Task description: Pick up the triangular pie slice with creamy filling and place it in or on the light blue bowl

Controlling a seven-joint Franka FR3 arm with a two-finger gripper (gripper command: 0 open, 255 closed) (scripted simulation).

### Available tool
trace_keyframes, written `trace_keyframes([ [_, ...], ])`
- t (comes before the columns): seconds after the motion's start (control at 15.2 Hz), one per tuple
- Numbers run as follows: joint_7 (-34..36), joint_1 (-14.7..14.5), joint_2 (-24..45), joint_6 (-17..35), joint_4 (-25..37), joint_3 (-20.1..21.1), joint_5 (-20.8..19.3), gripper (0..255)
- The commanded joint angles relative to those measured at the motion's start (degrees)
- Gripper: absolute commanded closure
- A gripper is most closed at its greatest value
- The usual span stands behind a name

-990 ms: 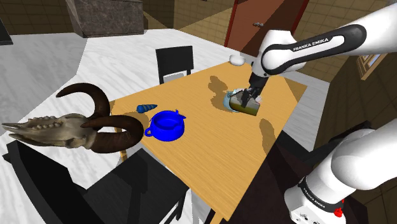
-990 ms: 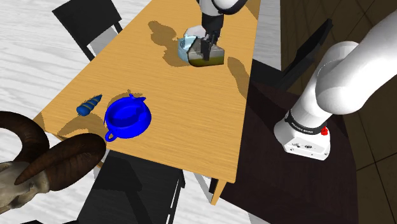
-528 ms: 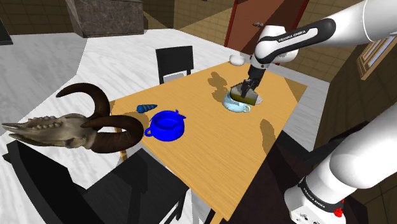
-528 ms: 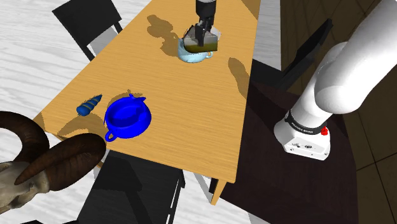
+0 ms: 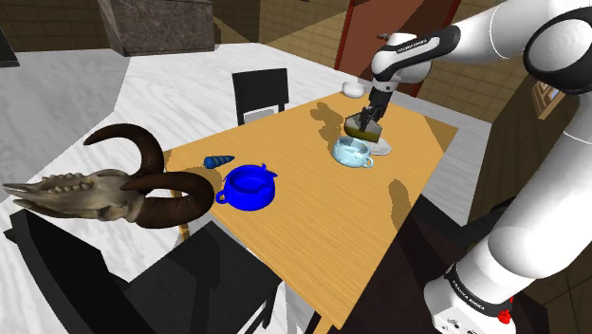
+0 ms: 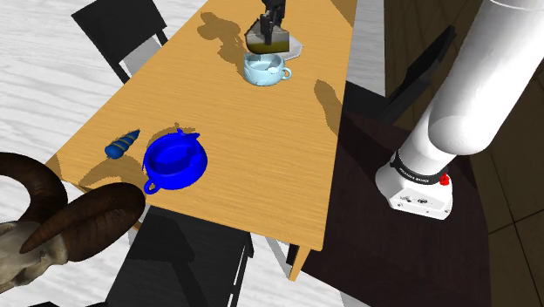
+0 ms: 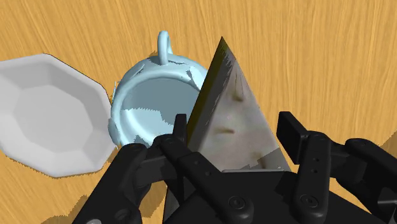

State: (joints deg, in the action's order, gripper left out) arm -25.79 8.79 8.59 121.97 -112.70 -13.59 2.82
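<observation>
I see the arm stretched far out. Gripper [image 5: 367, 119] clamps the pie slice [image 7: 235, 114] above the light blue bowl [image 7: 153, 102]'s rim.

Home, dining room by look of it. Wooden dining table [image 5: 313, 223], black chair [image 5: 260, 93] at far edge. Crockery laid out: dark blue bowl [image 5: 249, 185], light blue bowl [image 5: 353, 152], white plate [image 7: 51, 121]. Red-brown door [image 5: 379, 19] behind. Horned skull [image 5: 114, 190] as ornament.
</observation>
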Motion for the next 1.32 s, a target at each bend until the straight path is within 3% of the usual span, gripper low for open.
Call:
trace_keyframes([
  [0.0,-2.0,1.2,4.3,-1.7,5.9,-0.5,1.2,255],
  [0.33,-5.7,4.4,13.9,-6.3,19.7,-0.9,3.7,255],
  [1.25,-6.6,4.7,18.1,2.6,14.8,-0.1,5.1,255],
])
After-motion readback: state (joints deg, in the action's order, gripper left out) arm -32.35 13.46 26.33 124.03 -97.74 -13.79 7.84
